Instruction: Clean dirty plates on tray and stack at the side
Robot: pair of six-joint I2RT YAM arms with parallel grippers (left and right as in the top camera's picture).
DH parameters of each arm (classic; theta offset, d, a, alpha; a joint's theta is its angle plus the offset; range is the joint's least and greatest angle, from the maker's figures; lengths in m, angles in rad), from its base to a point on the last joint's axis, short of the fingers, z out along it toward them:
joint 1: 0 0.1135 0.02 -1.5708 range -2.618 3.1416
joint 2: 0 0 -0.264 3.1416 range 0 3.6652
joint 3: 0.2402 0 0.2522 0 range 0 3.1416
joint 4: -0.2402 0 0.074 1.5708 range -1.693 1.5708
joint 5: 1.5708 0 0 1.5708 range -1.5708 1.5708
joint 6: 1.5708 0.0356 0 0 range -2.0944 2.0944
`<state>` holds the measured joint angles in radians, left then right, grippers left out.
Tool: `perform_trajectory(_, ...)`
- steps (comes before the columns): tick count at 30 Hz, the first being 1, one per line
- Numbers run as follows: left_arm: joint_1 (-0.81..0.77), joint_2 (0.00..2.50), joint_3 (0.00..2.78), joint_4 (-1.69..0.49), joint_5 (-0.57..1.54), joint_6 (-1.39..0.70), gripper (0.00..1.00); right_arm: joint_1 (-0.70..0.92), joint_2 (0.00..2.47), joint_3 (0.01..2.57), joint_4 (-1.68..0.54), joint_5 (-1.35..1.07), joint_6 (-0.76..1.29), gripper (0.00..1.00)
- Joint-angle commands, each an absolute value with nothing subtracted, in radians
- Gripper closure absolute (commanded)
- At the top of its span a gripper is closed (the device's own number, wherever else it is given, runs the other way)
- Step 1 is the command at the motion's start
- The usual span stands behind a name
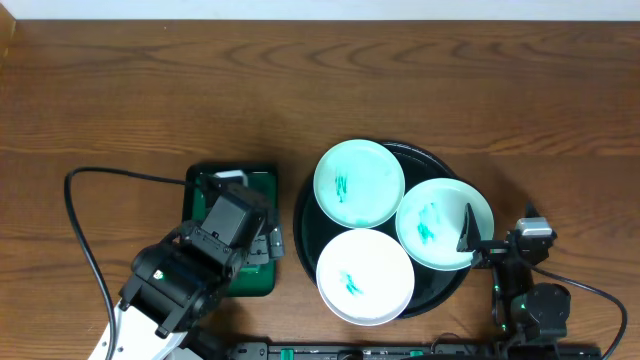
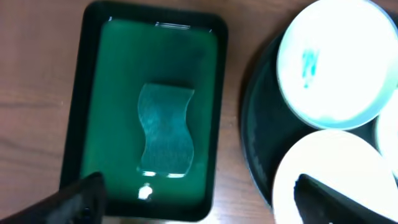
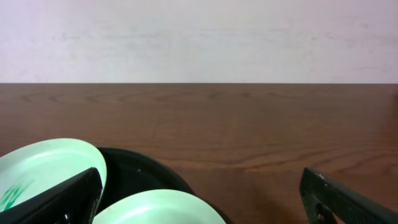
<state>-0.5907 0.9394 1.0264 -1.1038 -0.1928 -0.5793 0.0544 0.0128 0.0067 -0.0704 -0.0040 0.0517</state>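
Three small pale-mint and white plates lie on the round black tray [image 1: 303, 222], each with teal scribbles: one at the back [image 1: 359, 183], one at the right [image 1: 432, 222], one at the front [image 1: 365, 276]. My left gripper [image 1: 264, 245] is open and empty above the green tray, left of the black tray. In the left wrist view its fingers [image 2: 205, 208] straddle the green tray's corner and the front plate [image 2: 329, 180]. My right gripper [image 1: 478, 240] is open and empty at the right plate's outer edge. In the right wrist view its fingers [image 3: 202, 205] frame mostly bare table.
A dark green rectangular tray [image 1: 262, 185] sits left of the black tray and holds a wavy green sponge [image 2: 165, 138]. A black cable [image 1: 80, 215] loops over the table at the left. The back plate [image 2: 336, 62] also shows in the left wrist view.
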Motion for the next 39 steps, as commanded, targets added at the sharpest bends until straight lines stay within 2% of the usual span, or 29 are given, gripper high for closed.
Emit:
perform_trajectory(1, -0.590, 0.949, 1.029, -1.138, -0.182, -0.579, 0.44, 0.047, 0.012, 0.005, -0.075, -0.005, 0.044, 0.01)
perform_trajectory(2, -0.590, 0.954, 1.029, -1.141, -0.178, -0.568, 0.59, 0.047, 0.011, 0.005, -0.075, -0.005, 0.044, 0.01)
perform_trajectory(3, -0.590, 0.958, 1.029, -1.141, -0.178, -0.569, 0.69, 0.047, 0.012, 0.005, -0.075, -0.005, 0.044, 0.01)
perform_trajectory(4, -0.590, 0.962, 1.029, -1.139, -0.178, -0.570, 0.87, 0.047, 0.012, 0.005, -0.075, -0.005, 0.044, 0.01)
perform_trajectory(5, -0.590, 0.962, 1.029, -1.140, -0.174, -0.570, 0.88, 0.047, 0.012, 0.005, -0.075, -0.005, 0.044, 0.01)
perform_trajectory(7, -0.590, 0.965, 1.029, -1.140, -0.162, -0.569, 0.67, 0.047, 0.011, 0.005, -0.075, -0.005, 0.044, 0.01)
perform_trajectory(8, -0.590, 0.966, 1.029, -1.140, -0.149, -0.569, 0.52, 0.047, 0.011, 0.005, -0.075, -0.005, 0.044, 0.01)
perform_trajectory(9, -0.590, 0.965, 1.029, -1.140, -0.132, -0.569, 0.14, 0.047, 0.012, 0.005, -0.075, -0.005, 0.044, 0.01)
perform_trajectory(10, -0.590, 0.965, 1.029, -1.140, -0.119, -0.569, 0.10, 0.047, 0.012, 0.005, -0.075, -0.005, 0.044, 0.01)
perform_trajectory(12, -0.590, 0.965, 1.029, -1.141, -0.115, -0.569, 0.10, 0.047, 0.012, 0.005, -0.075, -0.005, 0.044, 0.01)
perform_trajectory(13, -0.590, 0.965, 1.029, -1.144, -0.114, -0.569, 0.27, 0.047, 0.011, 0.005, -0.075, -0.005, 0.044, 0.01)
perform_trajectory(17, -0.590, 0.965, 1.029, -1.156, -0.115, -0.569, 0.30, 0.047, 0.012, 0.005, -0.075, -0.005, 0.044, 0.01)
perform_trajectory(18, -0.590, 0.965, 1.029, -1.160, -0.127, -0.569, 0.39, 0.047, 0.012, 0.005, -0.075, -0.005, 0.044, 0.01)
perform_trajectory(19, -0.590, 0.966, 1.029, -1.162, -0.147, -0.577, 0.57, 0.047, 0.011, 0.005, -0.075, -0.005, 0.044, 0.01)
perform_trajectory(20, -0.590, 0.967, 1.029, -1.171, -0.169, -0.609, 0.59, 0.047, 0.012, 0.005, -0.075, -0.005, 0.044, 0.01)
perform_trajectory(22, -0.590, 0.974, 1.025, -1.198, -0.215, -0.699, 0.57, 0.047, 0.012, 0.005, -0.075, -0.005, 0.044, 0.01)
perform_trajectory(23, -0.590, 0.983, 1.017, -1.204, -0.237, -0.723, 0.45, 0.047, 0.011, 0.005, -0.075, -0.005, 0.044, 0.01)
perform_trajectory(24, -0.590, 0.993, 1.008, -1.203, -0.247, -0.723, 0.39, 0.047, 0.012, 0.005, -0.075, -0.005, 0.044, 0.01)
perform_trajectory(26, -0.590, 1.024, 0.983, -1.196, -0.252, -0.711, 0.36, 0.047, 0.012, 0.005, -0.075, -0.005, 0.044, 0.01)
perform_trajectory(27, -0.590, 1.047, 0.965, -1.192, -0.256, -0.710, 0.30, 0.047, 0.012, 0.005, -0.075, -0.005, 0.044, 0.01)
perform_trajectory(30, -0.588, 1.115, 0.911, -1.164, -0.304, -0.740, 0.31, 0.047, 0.012, 0.005, -0.075, -0.005, 0.044, 0.01)
perform_trajectory(33, -0.565, 1.180, 0.864, -1.095, -0.331, -0.748, 0.36, 0.047, 0.012, 0.005, -0.075, -0.005, 0.044, 0.01)
perform_trajectory(39, -0.501, 1.234, 0.804, -0.861, -0.159, -0.449, 0.37, 0.047, 0.012, 0.005, -0.075, -0.005, 0.044, 0.01)
